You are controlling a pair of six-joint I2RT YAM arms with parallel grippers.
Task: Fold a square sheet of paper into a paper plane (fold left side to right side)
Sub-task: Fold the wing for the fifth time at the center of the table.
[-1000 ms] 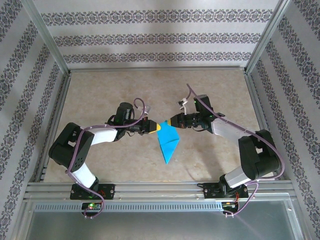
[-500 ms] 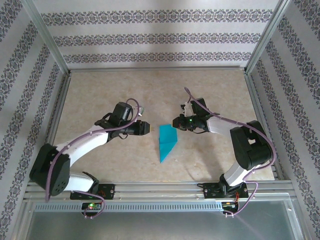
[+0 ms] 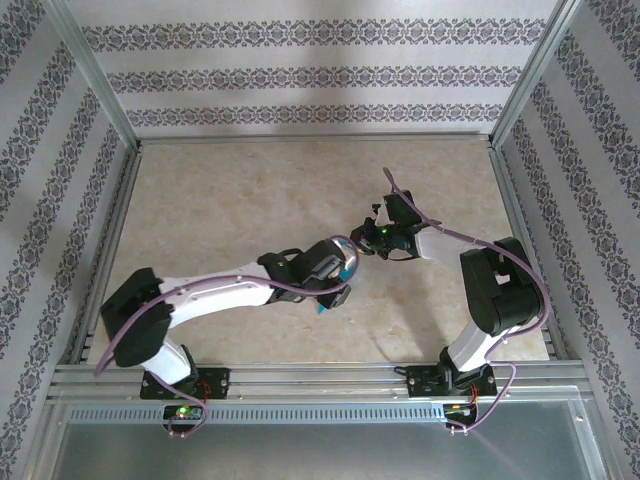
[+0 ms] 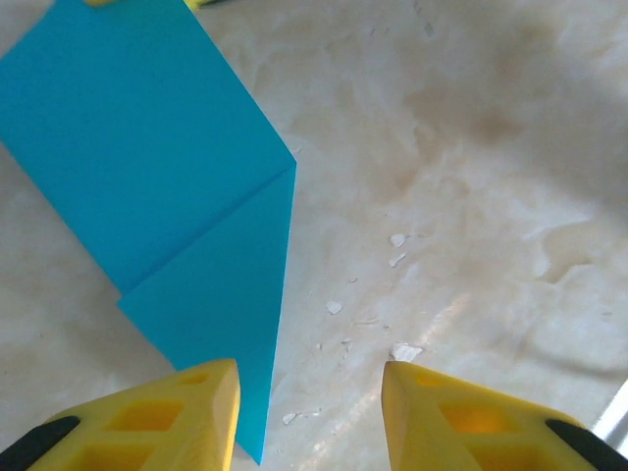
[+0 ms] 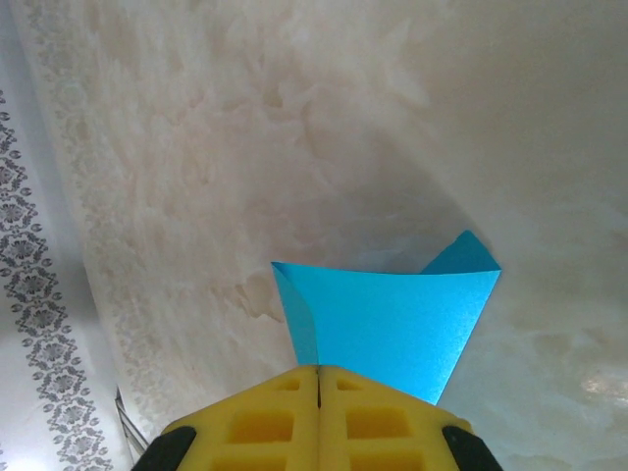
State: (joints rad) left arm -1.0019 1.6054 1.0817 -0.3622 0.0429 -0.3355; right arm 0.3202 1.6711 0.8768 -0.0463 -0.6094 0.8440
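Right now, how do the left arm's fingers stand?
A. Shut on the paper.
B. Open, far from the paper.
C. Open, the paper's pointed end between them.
C: the left fingers stand apart, with the pointed end of the paper between them.

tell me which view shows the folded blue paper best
The left wrist view: the folded paper lies flat, crease and pointed tip clear, just ahead of the open left gripper. The right wrist view shows one end at the shut right gripper. From the top, the left arm hides all but slivers.
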